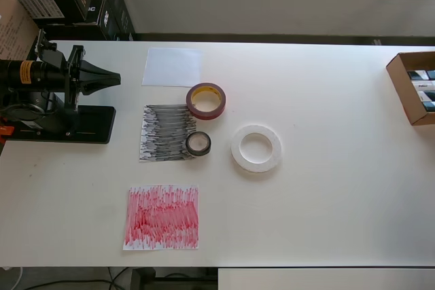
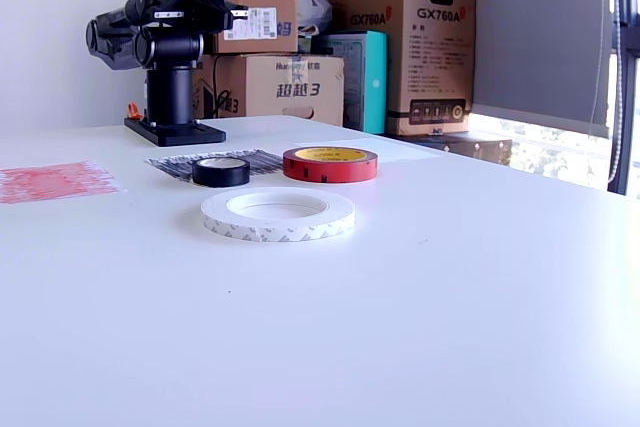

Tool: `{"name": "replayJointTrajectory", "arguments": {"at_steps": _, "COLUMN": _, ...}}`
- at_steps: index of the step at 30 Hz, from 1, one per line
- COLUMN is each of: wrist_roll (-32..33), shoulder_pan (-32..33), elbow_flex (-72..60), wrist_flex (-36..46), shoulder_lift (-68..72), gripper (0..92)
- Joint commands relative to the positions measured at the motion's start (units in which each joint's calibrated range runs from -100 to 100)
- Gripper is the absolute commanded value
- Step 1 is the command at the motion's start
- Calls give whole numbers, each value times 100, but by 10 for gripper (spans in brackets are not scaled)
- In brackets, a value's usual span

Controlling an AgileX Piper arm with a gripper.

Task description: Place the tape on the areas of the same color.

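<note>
A small black roll (image 1: 198,144) lies on the right edge of the black-scribbled sheet (image 1: 163,134), partly overhanging it. The dark-red roll (image 1: 206,100) with a yellowish core lies partly over the upper right corner of the black sheet. To its lower right, the large white ring (image 1: 256,148) rests on bare table. Nothing lies on the red-scribbled sheet (image 1: 162,217) near the front edge. My gripper (image 1: 114,79) hangs folded over the arm's base at the overhead view's left, fingers together and holding nothing, far from all three rolls.
The arm's black base plate (image 1: 64,125) stands at the table's left end. An open cardboard box (image 1: 413,87) sits at the right edge. Stacked cartons (image 2: 395,42) stand behind the table beyond the arm. The table's front edge (image 1: 204,267) runs just below the red sheet.
</note>
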Motion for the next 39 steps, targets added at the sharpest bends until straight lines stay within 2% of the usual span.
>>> {"name": "replayJointTrajectory", "arguments": {"at_steps": 1, "wrist_roll": -7, "shoulder_pan": 5, "elbow_flex": -20, "wrist_flex": 5, "shoulder_lift": -40, "gripper": 3}}
{"name": "replayJointTrajectory", "arguments": {"at_steps": 32, "wrist_roll": -40, "shoulder_pan": 5, "elbow_flex": -38, "wrist_flex": 22, "shoulder_lift": -21, "gripper": 3}}
{"name": "replayJointTrajectory", "arguments": {"at_steps": 35, "wrist_roll": -48, "shoulder_pan": -2, "elbow_flex": -365, "wrist_flex": 22, "shoulder_lift": 100, "gripper": 3}}
{"name": "replayJointTrajectory", "arguments": {"at_steps": 39, "wrist_roll": -48, "shoulder_pan": 13, "elbow_flex": -1237, "wrist_flex": 22, "shoulder_lift": 1054, "gripper": 2}}
